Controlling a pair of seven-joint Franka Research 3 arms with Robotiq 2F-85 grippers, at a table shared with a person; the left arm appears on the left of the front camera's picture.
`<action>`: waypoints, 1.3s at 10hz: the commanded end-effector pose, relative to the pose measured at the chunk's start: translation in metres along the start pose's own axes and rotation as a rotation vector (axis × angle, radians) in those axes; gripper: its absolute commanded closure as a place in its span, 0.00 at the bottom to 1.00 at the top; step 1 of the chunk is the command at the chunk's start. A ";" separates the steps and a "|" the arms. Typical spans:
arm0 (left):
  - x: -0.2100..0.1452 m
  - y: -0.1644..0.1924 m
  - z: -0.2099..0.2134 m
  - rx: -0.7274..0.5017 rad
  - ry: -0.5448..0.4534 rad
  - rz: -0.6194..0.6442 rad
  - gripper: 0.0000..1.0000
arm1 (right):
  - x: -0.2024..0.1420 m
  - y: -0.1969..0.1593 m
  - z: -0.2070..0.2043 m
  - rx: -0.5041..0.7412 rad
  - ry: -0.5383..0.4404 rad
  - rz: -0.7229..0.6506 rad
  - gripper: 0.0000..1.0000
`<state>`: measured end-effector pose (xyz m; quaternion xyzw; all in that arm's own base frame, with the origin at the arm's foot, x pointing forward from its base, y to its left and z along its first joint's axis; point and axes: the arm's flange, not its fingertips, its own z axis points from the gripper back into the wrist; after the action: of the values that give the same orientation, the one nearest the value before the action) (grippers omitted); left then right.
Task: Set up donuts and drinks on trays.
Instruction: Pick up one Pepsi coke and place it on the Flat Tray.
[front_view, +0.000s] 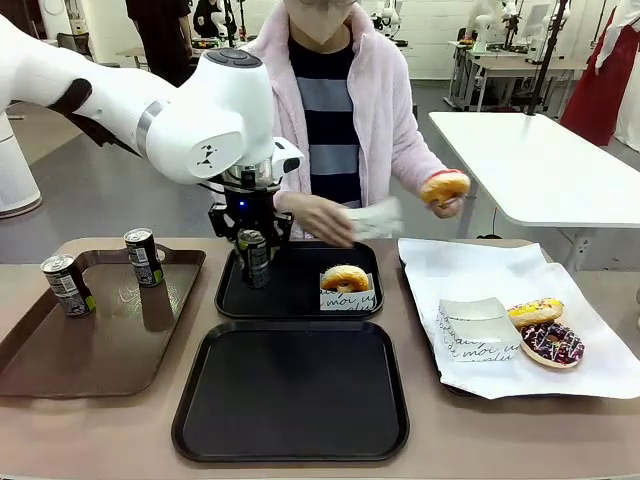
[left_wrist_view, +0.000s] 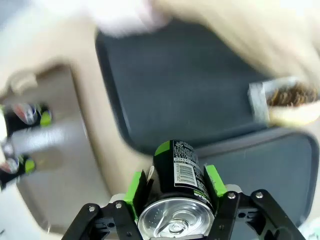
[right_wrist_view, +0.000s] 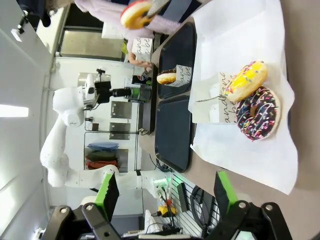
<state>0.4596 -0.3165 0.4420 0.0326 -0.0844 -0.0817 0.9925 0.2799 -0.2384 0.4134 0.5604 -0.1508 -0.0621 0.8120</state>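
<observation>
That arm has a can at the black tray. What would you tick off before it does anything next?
1. Grip: ok. The left claw has its pads on both sides of the can.
2. Can roughly upright: ok.
3. Spot on the far tray: ok, bare, apart from the boxed donut.
4. Can's base touching the tray: cannot tell.
5. Person's hand out of the way: not ok, it hangs above the tray's far edge, beside the claw.
6. Right claw: ok, open, holding nothing.

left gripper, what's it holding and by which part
The left gripper holds a can, its pads on the can's sides near the top end.
</observation>
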 end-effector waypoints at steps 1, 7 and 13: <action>-0.099 0.068 0.042 0.005 0.166 -0.083 0.41 | 0.000 0.000 0.001 0.011 -0.005 -0.002 0.00; -0.132 0.084 0.051 -0.036 0.166 -0.129 0.41 | 0.000 0.000 0.001 0.011 -0.005 -0.002 0.00; -0.064 0.035 0.048 -0.091 0.002 -0.126 0.41 | 0.000 0.000 0.001 0.011 -0.005 -0.002 0.00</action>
<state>0.3746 -0.2585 0.4853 -0.0012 -0.0611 -0.1544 0.9861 0.2794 -0.2390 0.4134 0.5602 -0.1512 -0.0631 0.8120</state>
